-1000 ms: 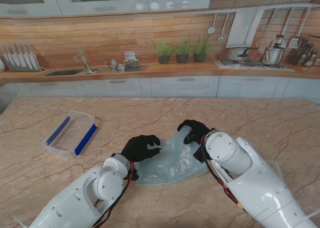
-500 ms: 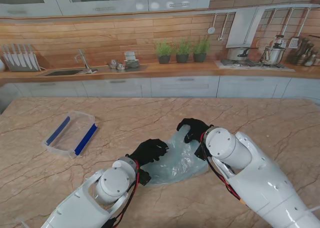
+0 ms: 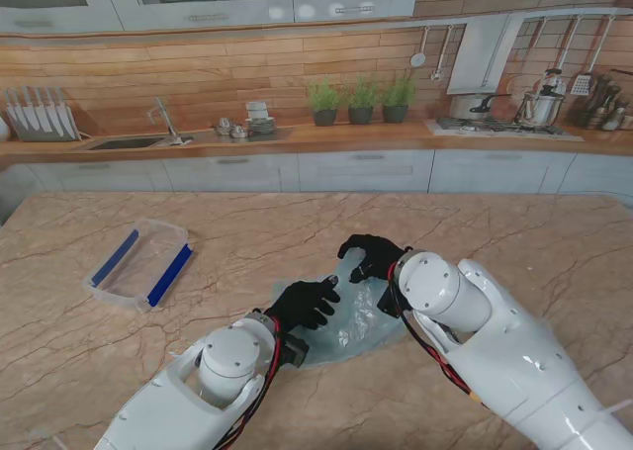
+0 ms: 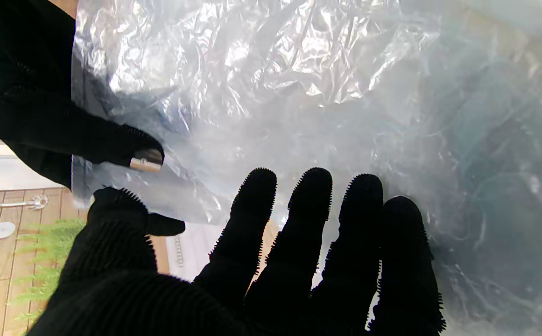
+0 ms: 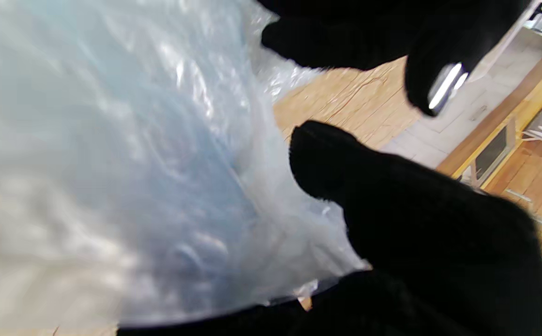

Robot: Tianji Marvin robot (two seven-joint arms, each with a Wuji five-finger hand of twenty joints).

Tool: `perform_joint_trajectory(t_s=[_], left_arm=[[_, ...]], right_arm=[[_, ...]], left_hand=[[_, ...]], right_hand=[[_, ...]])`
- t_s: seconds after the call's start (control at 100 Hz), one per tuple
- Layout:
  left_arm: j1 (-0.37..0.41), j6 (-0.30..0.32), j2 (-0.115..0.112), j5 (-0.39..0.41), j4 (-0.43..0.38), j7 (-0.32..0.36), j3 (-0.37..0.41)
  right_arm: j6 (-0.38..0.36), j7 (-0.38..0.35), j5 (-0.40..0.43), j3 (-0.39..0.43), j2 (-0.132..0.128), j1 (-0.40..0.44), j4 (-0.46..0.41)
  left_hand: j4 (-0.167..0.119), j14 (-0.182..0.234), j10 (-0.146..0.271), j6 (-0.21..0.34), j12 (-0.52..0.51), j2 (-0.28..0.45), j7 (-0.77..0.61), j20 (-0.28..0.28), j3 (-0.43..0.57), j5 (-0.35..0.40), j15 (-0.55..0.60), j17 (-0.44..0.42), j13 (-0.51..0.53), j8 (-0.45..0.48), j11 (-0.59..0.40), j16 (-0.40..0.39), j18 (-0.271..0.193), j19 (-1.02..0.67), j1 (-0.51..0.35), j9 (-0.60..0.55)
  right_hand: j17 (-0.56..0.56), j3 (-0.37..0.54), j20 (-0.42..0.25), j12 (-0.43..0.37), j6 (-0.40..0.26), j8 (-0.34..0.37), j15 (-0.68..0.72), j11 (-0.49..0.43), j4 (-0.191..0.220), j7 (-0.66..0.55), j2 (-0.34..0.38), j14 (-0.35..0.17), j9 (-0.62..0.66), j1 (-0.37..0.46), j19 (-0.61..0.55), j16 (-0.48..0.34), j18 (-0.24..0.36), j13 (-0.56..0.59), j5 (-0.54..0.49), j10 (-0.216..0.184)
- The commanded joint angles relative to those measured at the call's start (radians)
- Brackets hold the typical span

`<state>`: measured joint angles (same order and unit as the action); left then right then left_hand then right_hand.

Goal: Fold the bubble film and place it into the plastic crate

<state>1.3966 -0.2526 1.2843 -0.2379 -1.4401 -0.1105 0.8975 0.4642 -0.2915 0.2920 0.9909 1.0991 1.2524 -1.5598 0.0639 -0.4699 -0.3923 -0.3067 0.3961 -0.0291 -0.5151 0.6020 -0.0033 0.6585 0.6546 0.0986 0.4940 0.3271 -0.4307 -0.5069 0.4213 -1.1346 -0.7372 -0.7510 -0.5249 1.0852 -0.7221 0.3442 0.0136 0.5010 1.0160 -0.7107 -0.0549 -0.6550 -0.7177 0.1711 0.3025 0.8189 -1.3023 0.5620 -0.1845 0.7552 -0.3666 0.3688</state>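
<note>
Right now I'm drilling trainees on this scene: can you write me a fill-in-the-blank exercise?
1. The bubble film lies on the ____ tabletop.
2. The plastic crate has ____ side strips.
3. The crate sits on the robot's ____ side.
4. Both hands wear ____ gloves.
Missing words: marble; blue; left; black.

Glossy crinkled plastic bubble film (image 3: 351, 316)

Pretty standard kitchen setup — a beige marble table (image 3: 297, 218) up front, white cabinets (image 3: 366, 170) under a wooden counter (image 3: 326, 134), brick-look wall (image 3: 227, 69) behind. Sink (image 3: 127, 142) on the left, three potted plants (image 3: 361, 101) mid-counter, stove (image 3: 495, 126) with pots right — evenly lit.
</note>
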Motion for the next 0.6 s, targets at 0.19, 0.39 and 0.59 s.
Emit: perform_joint_trajectory(t_s=[0.19,0.39,0.59], left_arm=[[0.016,-0.025,-0.004,-0.065,-0.009,0.053,0.025],[0.022,-0.052,-0.018,-0.168,-0.025,0.141,0.058],[0.029,-0.059,-0.023,-0.246,-0.033,0.187,0.081]], right_arm=[[-0.027,0.019,-0.110,0.012,0.019,0.034,-0.043],[-0.037,0.029,-0.209,0.039,0.029,0.066,-0.064],[-0.054,0.000,-0.266,0.046,0.027,0.074,-0.055]], left_hand=[[-0.041,-0.022,-0.010,-0.009,-0.031,-0.001,0.139,-0.125,-0.020,-0.068,-0.108,-0.116,-0.131,-0.037,0.090,0.034,0.045,0.230,0.147,0.127],[-0.054,-0.028,-0.031,-0.039,-0.102,-0.048,0.266,-0.236,-0.013,-0.109,-0.220,-0.129,-0.202,-0.091,0.181,0.062,0.106,0.414,0.235,0.239],[-0.062,-0.033,-0.053,-0.076,-0.171,-0.086,0.372,-0.293,-0.007,-0.090,-0.276,-0.126,-0.224,-0.153,0.205,0.092,0.115,0.520,0.268,0.296]], right_hand=[[0.111,-0.193,-0.001,-0.031,-0.025,0.016,-0.162,0.050,0.062,0.027,0.082,0.083,-0.090,-0.138,0.073,0.016,-0.062,-0.078,0.089,-0.027],[0.155,-0.342,0.058,-0.063,-0.062,-0.004,-0.385,0.126,0.045,0.073,0.121,0.166,-0.122,-0.234,0.207,-0.079,-0.140,-0.120,0.156,-0.031],[0.166,-0.460,0.109,-0.117,-0.104,-0.047,-0.499,0.258,0.019,0.137,0.150,0.224,-0.140,-0.329,0.307,-0.131,-0.200,-0.150,0.257,-0.039]])
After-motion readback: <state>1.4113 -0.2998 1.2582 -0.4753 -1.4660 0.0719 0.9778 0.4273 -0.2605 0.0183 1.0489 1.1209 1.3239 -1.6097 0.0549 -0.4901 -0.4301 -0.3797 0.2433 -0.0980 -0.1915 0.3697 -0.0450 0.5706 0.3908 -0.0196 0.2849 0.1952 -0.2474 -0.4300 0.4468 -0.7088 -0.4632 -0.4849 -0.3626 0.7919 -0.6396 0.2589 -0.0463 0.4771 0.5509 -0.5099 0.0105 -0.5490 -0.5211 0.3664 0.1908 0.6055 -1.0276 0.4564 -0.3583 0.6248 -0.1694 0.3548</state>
